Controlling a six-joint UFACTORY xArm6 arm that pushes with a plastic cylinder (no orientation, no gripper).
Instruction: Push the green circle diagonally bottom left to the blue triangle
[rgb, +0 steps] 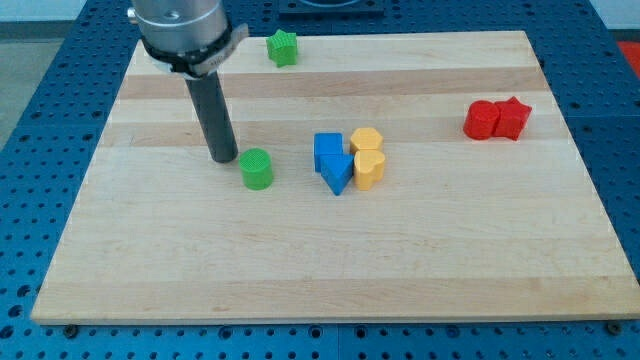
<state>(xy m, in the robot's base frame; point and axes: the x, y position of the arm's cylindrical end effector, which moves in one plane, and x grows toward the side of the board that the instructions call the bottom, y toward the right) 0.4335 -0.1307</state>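
The green circle (257, 168) stands upright on the wooden bench (300, 260), left of centre, with my tip (224, 158) just beside it on its left and slightly farther back; whether the two touch is hard to tell. There are no jaws here, only the straight dark rod, whose upper mount is cut off by the view's top edge. To the circle's right, a little apart, sits the blue triangle (337, 172), pressed against a blue cube (327, 149) behind it. Touching these on the right are two yellow blocks (368, 158), their shapes unclear. A green star-like block (283, 47) lies at the far edge. Two red blocks (497, 119) huddle together far right, their outlines hard to separate.
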